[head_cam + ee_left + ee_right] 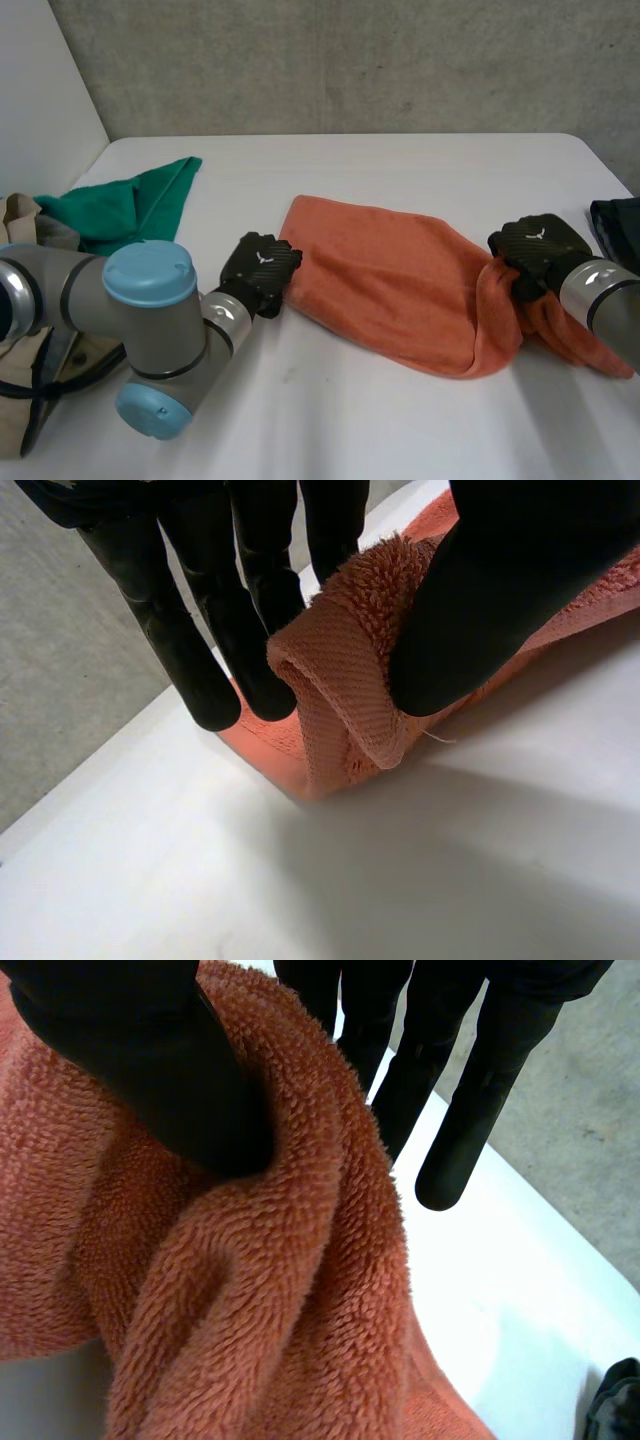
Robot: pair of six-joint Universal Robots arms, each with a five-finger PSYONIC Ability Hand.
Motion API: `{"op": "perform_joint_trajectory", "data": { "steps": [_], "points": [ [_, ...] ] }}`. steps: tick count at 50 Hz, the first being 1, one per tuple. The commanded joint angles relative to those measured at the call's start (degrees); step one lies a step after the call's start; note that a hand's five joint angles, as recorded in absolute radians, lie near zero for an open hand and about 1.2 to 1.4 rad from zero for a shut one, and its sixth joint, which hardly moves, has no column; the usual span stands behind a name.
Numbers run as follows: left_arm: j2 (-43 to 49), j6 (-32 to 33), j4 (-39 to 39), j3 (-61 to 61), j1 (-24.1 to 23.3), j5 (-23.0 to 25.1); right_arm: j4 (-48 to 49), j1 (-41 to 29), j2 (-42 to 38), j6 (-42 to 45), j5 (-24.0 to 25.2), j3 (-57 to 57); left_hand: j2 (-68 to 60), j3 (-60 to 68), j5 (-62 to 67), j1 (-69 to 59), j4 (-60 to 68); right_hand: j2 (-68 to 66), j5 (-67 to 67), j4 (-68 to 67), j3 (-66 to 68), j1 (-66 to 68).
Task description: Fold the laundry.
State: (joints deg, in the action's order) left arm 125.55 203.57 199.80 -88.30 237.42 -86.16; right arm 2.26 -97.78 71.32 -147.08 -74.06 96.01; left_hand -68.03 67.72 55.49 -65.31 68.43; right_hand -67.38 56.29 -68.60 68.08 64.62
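Towel [390,285] in orange: left hand [262,268] pinches one corner, right hand [540,248] clutches the bunched opposite end.

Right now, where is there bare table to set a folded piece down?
Free: the far strip of table behind the towel, between green cloth and dark cloth; and the near stretch before the towel. Crowded: the towel's ends, pinched by left hand and right hand, and the left edge's beige cloth.

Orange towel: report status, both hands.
Left robot hand pinches orange towel at left corner. Right robot hand grips its bunched right end. Green cloth and dark cloth lie apart, nothing blocking.
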Motion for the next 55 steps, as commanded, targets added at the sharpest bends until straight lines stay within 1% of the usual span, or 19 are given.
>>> {"op": "perform_joint_trajectory", "data": {
  "steps": [1, 6, 9, 13, 18, 23, 27, 31, 32, 34, 35, 36, 39, 40, 42, 44, 47, 50, 55],
  "points": [
    [-11.36, 1.31, -1.96, -2.93, 2.34, -1.55, -3.84, -0.48, 4.09, 0.39, -0.20, -3.37, -11.97, 12.28, 14.51, -14.69, 11.57, -12.62, 13.71, -11.40, 11.92, 15.38],
    [-25.07, 1.05, -3.19, -4.86, 5.77, -2.60, -11.39, 0.22, 8.57, 2.23, 0.06, -9.16, -11.97, 12.28, 14.51, -14.69, 11.57, -12.62, 13.71, -11.40, 11.92, 15.38],
    [-34.46, 0.96, -5.81, -5.13, 9.28, -2.87, -20.16, 1.62, 11.99, 6.35, 0.15, -14.51, -11.97, 12.28, 14.51, -14.69, 11.57, -12.62, 13.71, -11.40, 11.92, 15.38],
    [-38.88, 0.96, -10.64, -5.04, 12.79, -1.91, -28.51, 2.42, 13.76, 12.40, 1.02, -17.34, -11.97, 12.28, 14.51, -14.69, 11.57, -12.62, 13.71, -11.40, 11.92, 15.38],
    [-37.23, 1.22, -15.84, -5.83, 15.79, 0.38, -33.63, 2.24, 11.84, 19.01, 1.73, -16.65, -11.97, 12.28, 14.51, -14.69, 11.57, -12.62, 13.71, -11.40, 11.92, 15.38],
    [-28.45, 1.31, -17.25, -5.57, 16.85, 0.91, -32.76, 0.58, 5.51, 22.10, 1.03, -17.08, -11.97, 12.28, 14.51, -14.69, 11.57, -12.62, 13.71, -11.40, 11.92, 15.38],
    [-20.80, 1.04, -14.36, -1.19, 16.41, 0.73, -25.22, -2.15, -0.82, 18.86, -1.78, -21.55, -11.97, 12.28, 14.51, -14.69, 11.57, -12.62, 13.71, -11.40, 11.92, 15.38],
    [-16.57, 0.08, -6.72, 7.07, 16.06, -0.14, -11.70, -5.05, -5.22, 11.83, -8.28, -28.06, -11.97, 12.28, 14.51, -14.69, 11.57, -12.62, 13.71, -11.40, 11.92, 15.38],
    [-16.13, -0.97, -3.14, 10.65, 15.88, -1.10, -5.14, -5.49, -5.57, 9.03, -10.55, -30.42, -11.97, 12.28, 14.51, -14.69, 11.57, -12.62, 13.71, -11.40, 11.92, 15.38],
    [-16.04, -2.55, 0.75, 14.01, 15.80, -2.34, 2.27, -5.75, -5.40, 6.03, -12.33, -31.67, -11.97, 12.28, 14.51, -14.69, 11.57, -12.62, 13.71, -11.40, 11.92, 15.38],
    [-16.13, -3.43, 2.85, 15.25, 15.79, -3.04, 6.05, -5.76, -5.22, 4.54, -12.86, -31.76, -11.97, 12.28, 14.51, -14.69, 11.57, -12.62, 13.71, -11.40, 11.92, 15.38],
    [-16.39, -5.18, 7.40, 17.61, 15.88, -4.44, 13.92, -5.93, -4.26, 1.74, -12.95, -31.67, -11.97, 12.28, 14.51, -14.69, 11.57, -12.62, 13.71, -11.40, 11.92, 15.38],
    [-16.57, -7.39, 13.76, 20.00, 15.79, -6.99, 25.21, -6.46, -2.59, -2.06, -12.25, -30.45, -11.97, 12.28, 14.51, -14.69, 11.57, -12.62, 13.71, -11.40, 11.92, 15.38],
    [-16.83, -8.00, 16.91, 20.70, 15.62, -8.39, 31.69, -6.81, -1.98, -3.90, -11.64, -29.05, -11.97, 12.28, 14.51, -14.69, 11.57, -12.62, 13.71, -11.40, 11.92, 15.38],
    [-16.75, -7.92, 18.60, 21.23, 15.62, -9.46, 36.83, -7.07, -1.62, -4.53, -10.58, -28.16, -11.97, 12.28, 14.51, -14.69, 11.57, -12.62, 13.71, -11.40, 11.92, 15.38],
    [-16.75, -7.57, 18.00, 21.24, 15.53, -9.64, 38.61, -6.99, -1.79, -4.36, -8.92, -27.55, -11.97, 12.28, 14.51, -14.69, 11.57, -12.62, 13.71, -11.40, 11.92, 15.38],
    [-16.57, -7.57, 15.10, 20.36, 15.62, -9.11, 36.33, -6.81, -2.49, -4.36, -7.68, -27.28, -11.97, 12.28, 14.51, -14.69, 11.57, -12.62, 13.71, -11.40, 11.92, 15.38],
    [-16.39, -8.01, 9.75, 15.90, 16.06, -7.71, 29.06, -6.81, -3.90, -4.18, -5.31, -25.36, -11.97, 12.28, 14.51, -14.69, 11.57, -12.62, 13.71, -11.40, 11.92, 15.38],
    [-16.22, -8.10, 7.80, 7.10, 16.15, -5.69, 20.52, -6.63, -5.66, -2.25, -1.70, -20.35, -11.97, 12.28, 14.51, -14.69, 11.57, -12.62, 13.71, -11.40, 11.92, 15.38]
  ]
}}
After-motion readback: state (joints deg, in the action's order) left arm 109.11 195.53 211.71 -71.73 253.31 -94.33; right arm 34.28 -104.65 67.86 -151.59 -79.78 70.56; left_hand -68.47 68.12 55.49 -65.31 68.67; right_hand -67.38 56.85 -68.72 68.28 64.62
